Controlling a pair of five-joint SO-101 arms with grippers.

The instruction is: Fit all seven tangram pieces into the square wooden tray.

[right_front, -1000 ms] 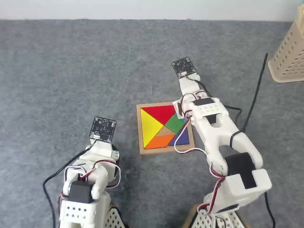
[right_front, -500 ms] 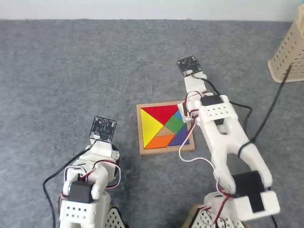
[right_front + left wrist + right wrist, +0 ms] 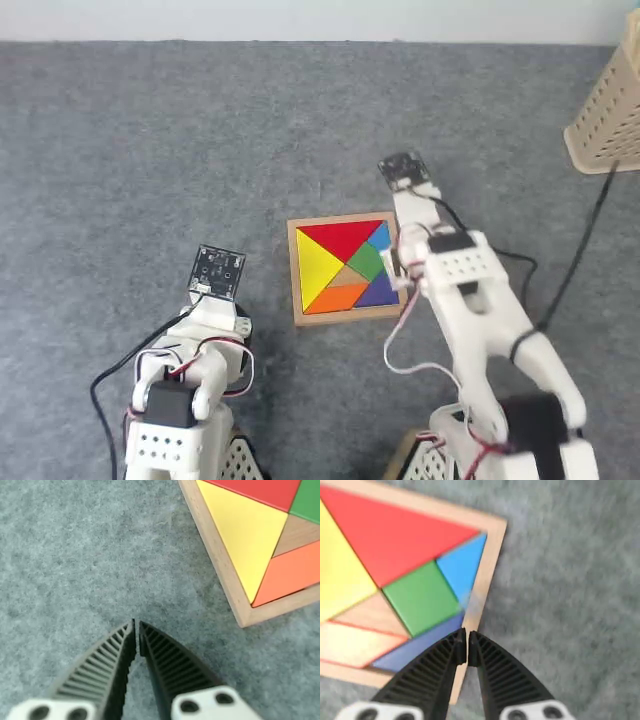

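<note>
Right hand (image 3: pixel 467 636), ribbed and closed, over wooden tray (image 3: pixel 489 567).

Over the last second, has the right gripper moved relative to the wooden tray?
Yes. The right gripper has drawn back toward its own base, off the right side of the tray, uncovering the blue triangle.

You have no text, number or sign to read here. The left board (image 3: pixel 217 272), well apart from the tray (image 3: pixel 293 272), and the right board (image 3: pixel 403 170), near its far corner, carry specks too small to make out.
</note>
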